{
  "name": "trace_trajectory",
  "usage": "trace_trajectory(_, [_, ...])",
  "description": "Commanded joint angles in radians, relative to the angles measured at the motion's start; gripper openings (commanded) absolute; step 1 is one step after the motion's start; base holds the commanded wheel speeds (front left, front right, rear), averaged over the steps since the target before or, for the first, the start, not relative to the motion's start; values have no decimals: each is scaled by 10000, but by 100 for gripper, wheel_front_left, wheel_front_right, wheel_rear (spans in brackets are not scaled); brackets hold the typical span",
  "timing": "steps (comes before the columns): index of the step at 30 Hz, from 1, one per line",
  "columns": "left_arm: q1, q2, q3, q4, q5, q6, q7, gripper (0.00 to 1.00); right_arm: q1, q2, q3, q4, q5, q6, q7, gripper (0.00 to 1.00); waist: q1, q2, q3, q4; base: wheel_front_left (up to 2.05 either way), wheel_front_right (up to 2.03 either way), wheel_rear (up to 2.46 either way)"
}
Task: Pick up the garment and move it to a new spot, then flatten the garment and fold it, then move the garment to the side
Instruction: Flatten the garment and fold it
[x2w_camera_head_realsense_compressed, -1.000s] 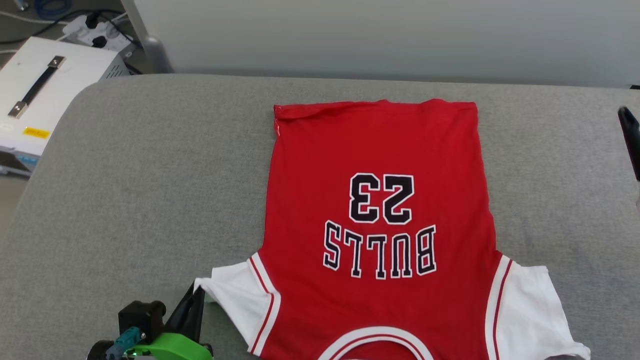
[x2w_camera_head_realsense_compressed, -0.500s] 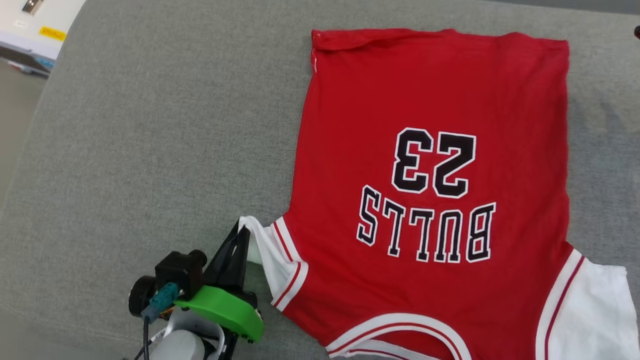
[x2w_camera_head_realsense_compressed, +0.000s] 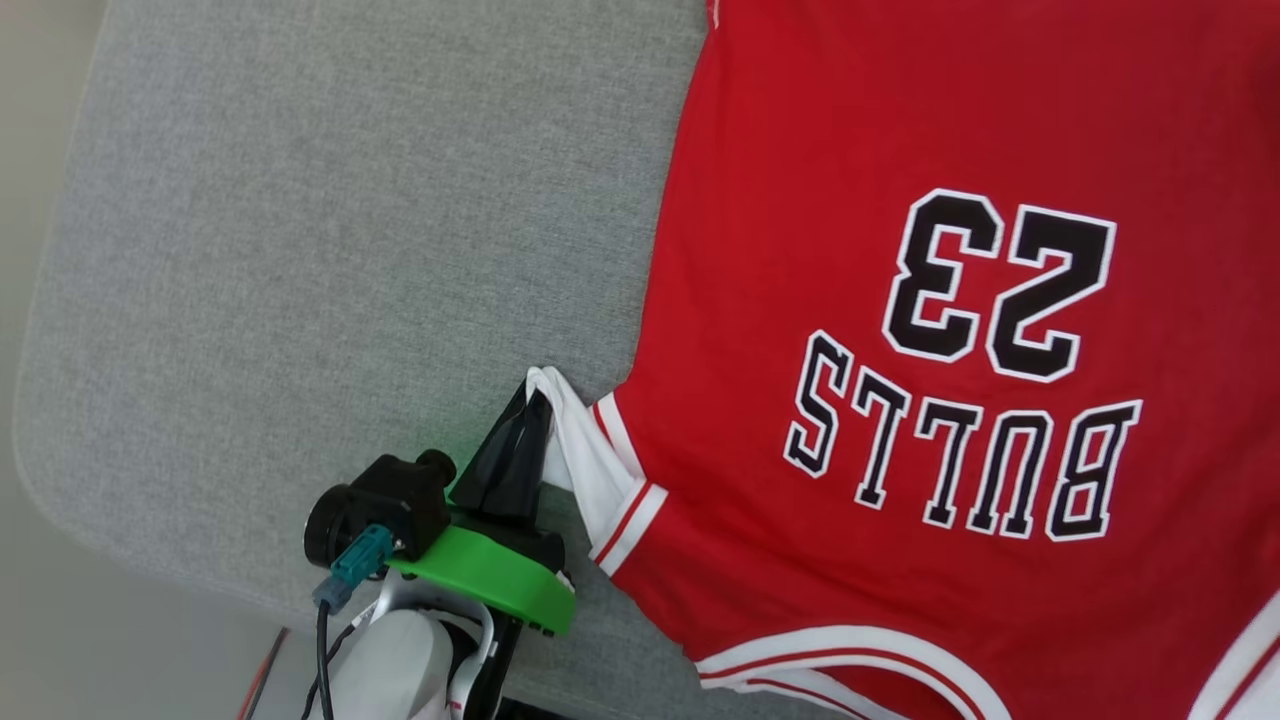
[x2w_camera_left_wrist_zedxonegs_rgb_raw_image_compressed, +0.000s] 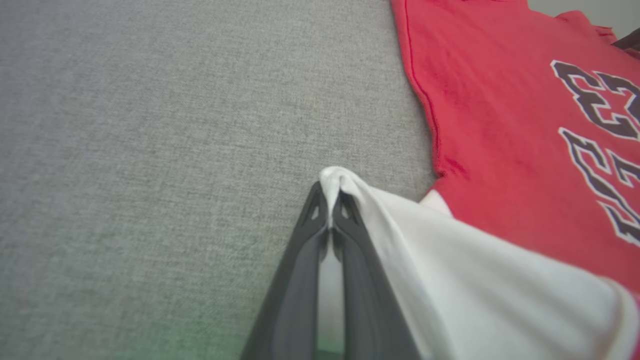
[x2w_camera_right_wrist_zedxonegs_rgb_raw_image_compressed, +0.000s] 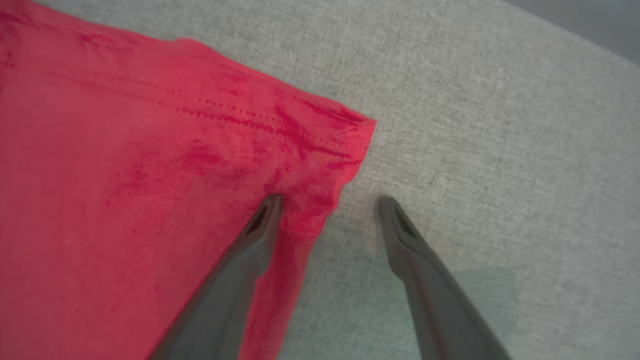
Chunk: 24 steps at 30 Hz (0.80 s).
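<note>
From the head view we see the garment (x2w_camera_head_realsense_compressed: 800, 200) spread flat, chest side up, on the grey fabric worktop (x2w_camera_head_realsense_compressed: 350, 200). Its black numerals (x2w_camera_head_realsense_compressed: 1000, 285) and lettering read upside down to us, and the striped neckline sits at the bottom edge of the picture. That view also shows the left gripper (x2w_camera_head_realsense_compressed: 532, 405) above its green mount (x2w_camera_head_realsense_compressed: 490, 580), just beside the jersey's left flank. The left wrist view gives us what the head view cannot. The two dark fingers (x2w_camera_left_wrist_zedxonegs_rgb_raw_image_compressed: 305, 260) are pressed together on a small bunch of the white sleeve (x2w_camera_left_wrist_zedxonegs_rgb_raw_image_compressed: 450, 260), whose cloth is drawn up to a peak at the tips and drapes away over one finger towards the red body. The right wrist view takes us to the far end of the shirt, at a hem corner (x2w_camera_right_wrist_zedxonegs_rgb_raw_image_compressed: 350, 130). There the right gripper (x2w_camera_right_wrist_zedxonegs_rgb_raw_image_compressed: 330, 200) stands with its fingers spread wide and holds nothing. One finger is over the red cloth near that corner, the other is over bare worktop, and the shirt's side edge runs between them. We cannot tell whether either tip touches down.
</note>
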Motion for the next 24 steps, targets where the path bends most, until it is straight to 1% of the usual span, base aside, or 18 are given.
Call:
trace_trajectory(1, [-156, -109, 120, 14, 152, -76, -43, 0, 165, 79, 70, 253, -36, -6, 35, 100, -2, 0, 488, 449, 0, 0, 0])
trace_trajectory(6, [-29, -345, 453, 49, 436, -275, -43, 0, 757, -97, 249, 663, 136, -6, 30, 100, -2, 0, 395, 453, 0, 0, 0])
trace_trajectory(7, [0, -375, 506, 63, 476, -303, -43, 0, 806, -174, 273, 667, 131, -6, -47, 47, -2, 0, 357, 449, 0, 0, 0])
trace_trajectory(8, [35, -409, 569, 81, 522, -336, -43, 0, 846, -259, 296, 667, 129, -6, -155, 0, -2, 0, 296, 440, 0, 0, 0])
trace_trajectory(14, [305, -504, 891, 169, 750, -470, -43, 0, 860, -431, 460, 559, 256, -6, -926, 0, -2, 0, -286, 256, 0, 0, 0])
trace_trajectory(15, [437, -516, 988, 193, 824, -495, -43, 0, 892, -443, 543, 492, 373, -6, -1341, 0, -2, 0, -606, 173, 0, 0, 0])
trace_trajectory(18, [678, -487, 1100, 273, 920, -536, -43, 0, 1040, -492, 671, 357, 692, -6, -1978, 0, -2, 0, -1159, 28, 0, 0, 0])
trace_trajectory(24, [1206, -306, 1297, 430, 1033, -536, -44, 0, 1774, -1053, 1217, -367, 1492, -6, -3035, 0, -2, 0, -2251, -370, 0, 0, 0])
